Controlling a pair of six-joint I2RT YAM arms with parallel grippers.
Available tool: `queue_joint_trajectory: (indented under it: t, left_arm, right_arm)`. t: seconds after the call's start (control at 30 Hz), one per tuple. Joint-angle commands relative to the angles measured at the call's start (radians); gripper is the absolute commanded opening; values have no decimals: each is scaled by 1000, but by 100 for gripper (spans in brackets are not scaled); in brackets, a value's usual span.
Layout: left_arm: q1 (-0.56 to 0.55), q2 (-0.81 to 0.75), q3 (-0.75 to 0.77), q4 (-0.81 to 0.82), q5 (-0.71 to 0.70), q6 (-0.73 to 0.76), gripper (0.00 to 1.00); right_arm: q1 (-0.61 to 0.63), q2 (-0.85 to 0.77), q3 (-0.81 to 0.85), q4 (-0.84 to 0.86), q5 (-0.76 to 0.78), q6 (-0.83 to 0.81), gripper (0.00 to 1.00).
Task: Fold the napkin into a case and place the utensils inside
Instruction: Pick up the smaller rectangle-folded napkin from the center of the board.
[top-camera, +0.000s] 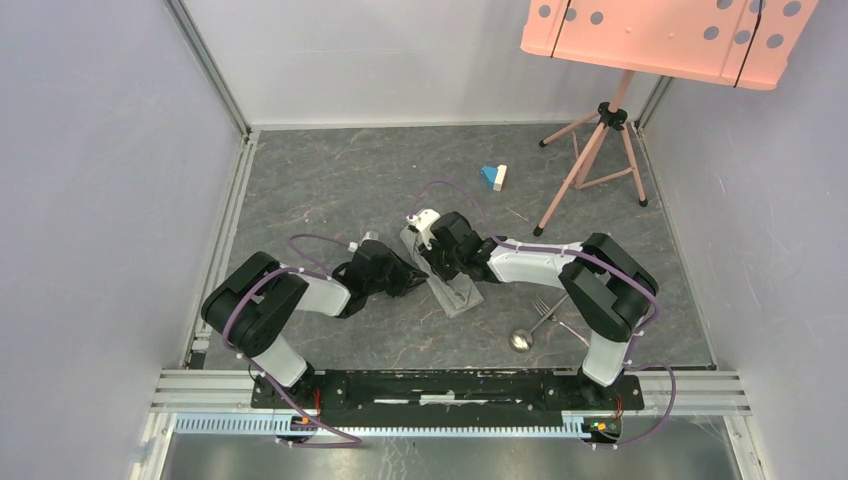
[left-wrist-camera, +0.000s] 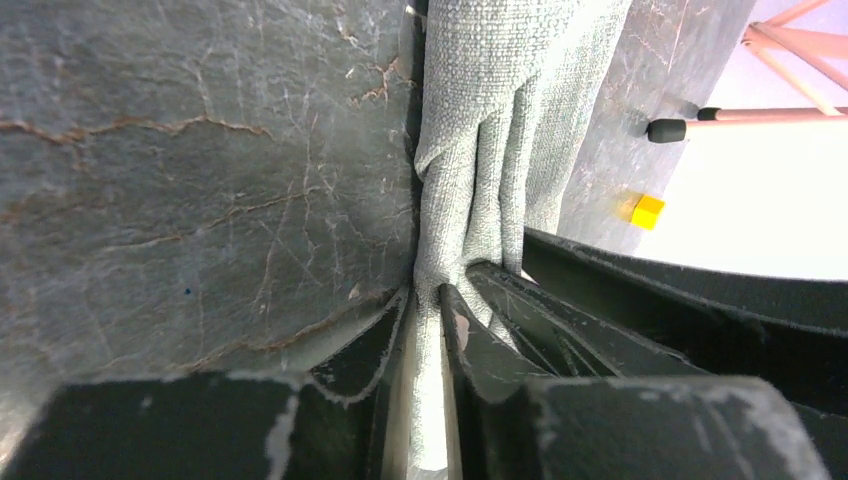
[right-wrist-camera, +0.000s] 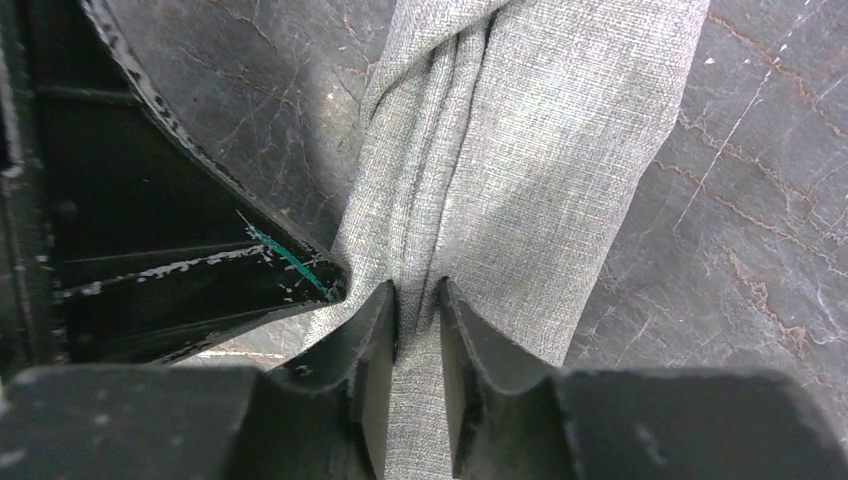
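- The napkin (top-camera: 458, 293) is lying as a narrow, bunched strip in the middle of the counter (top-camera: 330, 180), between the two arms.
- The left jaws are pinching a gathered fold of the cloth, with fabric pressed between them.
- The right jaws are pinching another pleated fold of it, closing tightly on the fabric.
- The fork (top-camera: 545, 305) and spoon (top-camera: 521, 340) are lying together beside the right arm, apart from the napkin.
- A blue and white block pair (top-camera: 493, 177) is sitting farther back.

Right gripper (right-wrist-camera: 418, 300) pinching napkin (right-wrist-camera: 540, 160) fold
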Motion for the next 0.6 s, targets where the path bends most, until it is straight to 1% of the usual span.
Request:
queue_joint_trajectory:
  t: [0.0, 0.13, 0.17, 0.23, 0.37, 0.47, 0.57]
  left_arm:
    - [-10, 54, -12, 50, -42, -47, 18]
    - [-13, 58, -26, 74, -49, -44, 8]
    - [-13, 57, -29, 78, -52, -44, 6]
    - [-16, 54, -31, 85, -60, -41, 3]
    - [-27, 45, -39, 97, -79, -41, 2]
    - [-38, 37, -42, 100, -94, -38, 2]
    - [-43, 32, -49, 106, -103, -32, 2]
  right_arm:
    - [8, -18, 43, -4, 26, -1, 21]
    - [8, -44, 60, -13, -10, 16, 4]
    - [8, -47, 64, -16, -46, 28, 1]
    - [8, -49, 64, -12, -82, 55, 0]
    - [8, -38, 44, 31, -135, 111, 1]
    - [8, -17, 37, 34, -130, 138, 0]
    - [4, 8, 16, 79, -106, 153, 0]
